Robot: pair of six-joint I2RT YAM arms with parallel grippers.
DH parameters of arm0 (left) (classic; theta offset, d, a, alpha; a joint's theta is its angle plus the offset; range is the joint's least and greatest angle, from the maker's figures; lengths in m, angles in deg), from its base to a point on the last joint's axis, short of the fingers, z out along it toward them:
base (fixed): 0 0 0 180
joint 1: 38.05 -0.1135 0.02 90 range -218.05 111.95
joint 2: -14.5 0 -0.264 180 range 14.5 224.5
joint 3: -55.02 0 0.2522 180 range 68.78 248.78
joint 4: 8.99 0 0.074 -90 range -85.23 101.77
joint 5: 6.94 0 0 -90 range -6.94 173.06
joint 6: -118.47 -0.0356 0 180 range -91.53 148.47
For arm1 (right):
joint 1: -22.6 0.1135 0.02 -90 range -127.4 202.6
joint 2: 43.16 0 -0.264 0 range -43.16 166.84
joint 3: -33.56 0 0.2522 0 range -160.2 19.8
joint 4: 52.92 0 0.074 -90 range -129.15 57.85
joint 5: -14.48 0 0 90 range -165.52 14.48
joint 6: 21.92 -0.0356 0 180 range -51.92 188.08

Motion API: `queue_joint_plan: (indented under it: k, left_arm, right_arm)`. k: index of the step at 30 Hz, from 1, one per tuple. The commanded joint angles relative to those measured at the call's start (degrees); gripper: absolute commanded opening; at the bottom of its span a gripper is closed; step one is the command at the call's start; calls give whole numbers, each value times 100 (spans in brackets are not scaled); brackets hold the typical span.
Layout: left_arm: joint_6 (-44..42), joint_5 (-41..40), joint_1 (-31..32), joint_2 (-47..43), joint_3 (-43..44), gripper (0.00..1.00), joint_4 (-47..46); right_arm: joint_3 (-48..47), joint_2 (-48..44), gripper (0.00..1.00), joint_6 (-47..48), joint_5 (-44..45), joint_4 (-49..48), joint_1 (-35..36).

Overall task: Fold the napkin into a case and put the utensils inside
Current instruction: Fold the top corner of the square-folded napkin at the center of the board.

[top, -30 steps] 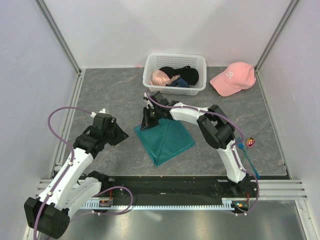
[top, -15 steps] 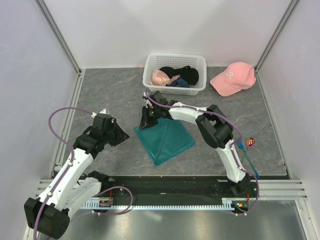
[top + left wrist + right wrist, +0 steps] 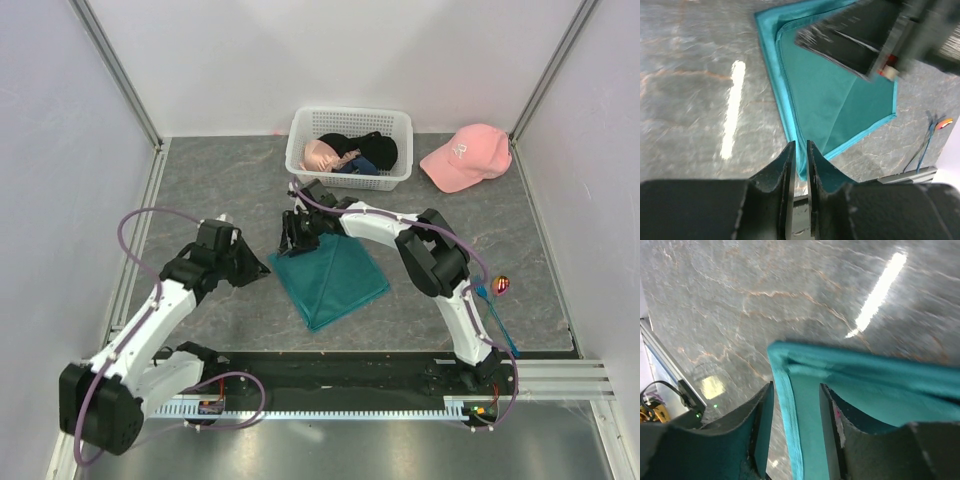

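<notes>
Right gripper [image 3: 795, 389]: my fingers are spread, straddling the folded napkin's [image 3: 332, 280] far-left edge. Left gripper [image 3: 800, 150]: fingers pressed almost together, empty, beside the napkin's left corner.

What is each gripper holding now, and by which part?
Nothing is held. The right gripper is open, astride the folded edge of the napkin near a corner. The left gripper is closed to a slit, with nothing in it.
</notes>
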Motion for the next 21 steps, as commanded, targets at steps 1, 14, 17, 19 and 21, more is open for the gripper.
queue_joint_plan:
  k: [1, 14, 17, 19, 21]
  left_arm:
    - [-308, 694, -18, 869, 131, 21, -927]
    - [-519, 625, -26, 3464, 1107, 11, -1745]
    - [-493, 590, -35, 3727, 1081, 10, -1859]
    - [-493, 555, -52, 3877, 1090, 9, -1903]
    - [-484, 554, -61, 3956, 1099, 8, -1947]
  right_arm:
    - [336, -829, 50, 285, 184, 123, -349]
    - [1014, -1015, 10, 821, 316, 70, -1246]
    - [996, -953, 9, 918, 483, 79, -1299]
    - [988, -926, 9, 953, 614, 79, -1334]
    - [953, -856, 9, 1067, 728, 79, -1334]
